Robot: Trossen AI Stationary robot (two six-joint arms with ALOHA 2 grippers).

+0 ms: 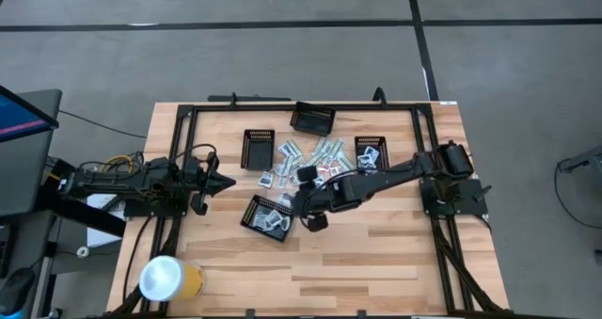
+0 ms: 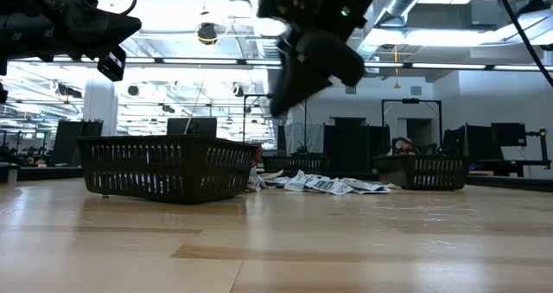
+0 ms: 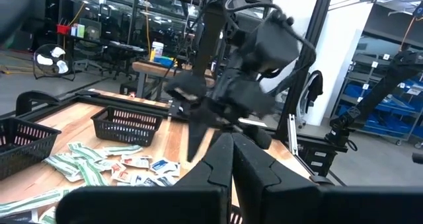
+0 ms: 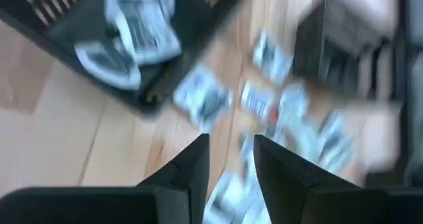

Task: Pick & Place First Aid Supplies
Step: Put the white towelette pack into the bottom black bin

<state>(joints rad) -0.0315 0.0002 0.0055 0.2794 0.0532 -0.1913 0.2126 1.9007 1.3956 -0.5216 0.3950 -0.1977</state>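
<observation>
The first aid supplies (image 1: pixel 317 159) lie as a loose heap of white, blue-marked and pale green packets on the table's middle, toward the far side; they also show in the low view (image 2: pixel 324 185). More packets (image 4: pixel 129 29) lie in a black mesh tray (image 1: pixel 252 221) nearer the front. My right gripper (image 1: pixel 299 202) hangs above the table beside that tray's right end, slanting down, open, with nothing between its fingers (image 4: pixel 230 139). Loose packets (image 4: pixel 201 98) lie just ahead of it. My left gripper (image 1: pixel 222 183) waits shut at the table's left, above the wood.
Three more black mesh trays stand around the heap: one at its left (image 1: pixel 259 150), one at the far side (image 1: pixel 313 119), one at its right (image 1: pixel 372 151). A white and yellow cup (image 1: pixel 169 279) lies at the near left corner. A black frame (image 1: pixel 282 105) rims the table.
</observation>
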